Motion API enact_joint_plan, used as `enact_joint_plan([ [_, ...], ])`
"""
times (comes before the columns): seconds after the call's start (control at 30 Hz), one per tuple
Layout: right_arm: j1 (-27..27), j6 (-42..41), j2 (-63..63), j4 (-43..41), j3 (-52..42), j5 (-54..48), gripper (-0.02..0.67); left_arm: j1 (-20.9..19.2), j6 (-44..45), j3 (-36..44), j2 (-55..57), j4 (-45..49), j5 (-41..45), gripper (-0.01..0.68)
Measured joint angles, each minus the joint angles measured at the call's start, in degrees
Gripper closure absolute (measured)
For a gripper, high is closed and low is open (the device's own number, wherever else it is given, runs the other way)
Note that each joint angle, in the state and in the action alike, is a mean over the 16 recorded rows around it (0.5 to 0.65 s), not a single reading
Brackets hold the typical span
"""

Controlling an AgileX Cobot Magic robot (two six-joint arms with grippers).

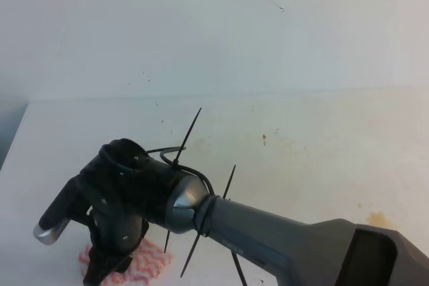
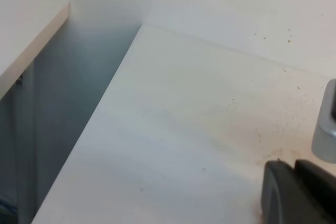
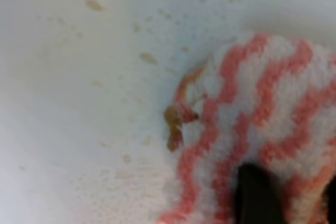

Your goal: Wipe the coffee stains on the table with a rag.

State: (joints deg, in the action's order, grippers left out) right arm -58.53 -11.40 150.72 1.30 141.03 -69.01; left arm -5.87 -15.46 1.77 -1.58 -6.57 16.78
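The rag, pink-red and white striped, lies on the white table at the front left. My right gripper reaches across from the right and presses down on it. In the right wrist view its dark fingers pinch the rag, whose left edge is soaked brown. Small tan coffee stains dot the table beside it. A tan blotch sits at the right, a reddish speck mid-table. No large puddle shows. My left gripper is out of the high view.
The right arm crosses the front of the table, with black cable ties sticking out. The table's left edge drops to a gap beside another white surface. A wall stands behind the table. Faint yellowish smears cover the middle right.
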Motion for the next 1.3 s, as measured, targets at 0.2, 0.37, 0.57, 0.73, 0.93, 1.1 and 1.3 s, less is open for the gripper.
enact_joint_plan([
  [0.2,-0.7,0.4,0.0,0.3,0.0,0.0,0.357,0.0,0.0,0.0,0.0,0.0,0.0,0.673],
  [0.37,0.8,0.6,0.0,0.7,0.0,-0.1,0.357,0.0,0.0,0.0,0.0,0.0,0.0,0.673],
  [0.57,4.6,0.3,0.0,1.4,0.0,-0.1,0.357,0.0,0.0,0.0,0.0,0.0,0.0,0.673],
  [0.73,8.6,-0.7,0.0,1.6,0.0,-0.1,0.377,0.0,0.0,0.0,0.0,0.0,0.0,0.673],
  [0.93,13.3,-2.5,0.0,1.6,0.0,-0.1,0.465,0.0,0.0,0.0,0.0,0.0,0.0,0.673],
  [1.1,16.6,-3.9,0.0,1.5,-0.1,-0.2,0.543,0.0,0.0,0.0,0.0,0.0,0.0,0.673],
  [1.3,20.1,-4.5,-0.3,1.3,-0.4,-0.2,0.605,0.0,0.0,0.0,0.0,0.0,0.0,0.673],
])
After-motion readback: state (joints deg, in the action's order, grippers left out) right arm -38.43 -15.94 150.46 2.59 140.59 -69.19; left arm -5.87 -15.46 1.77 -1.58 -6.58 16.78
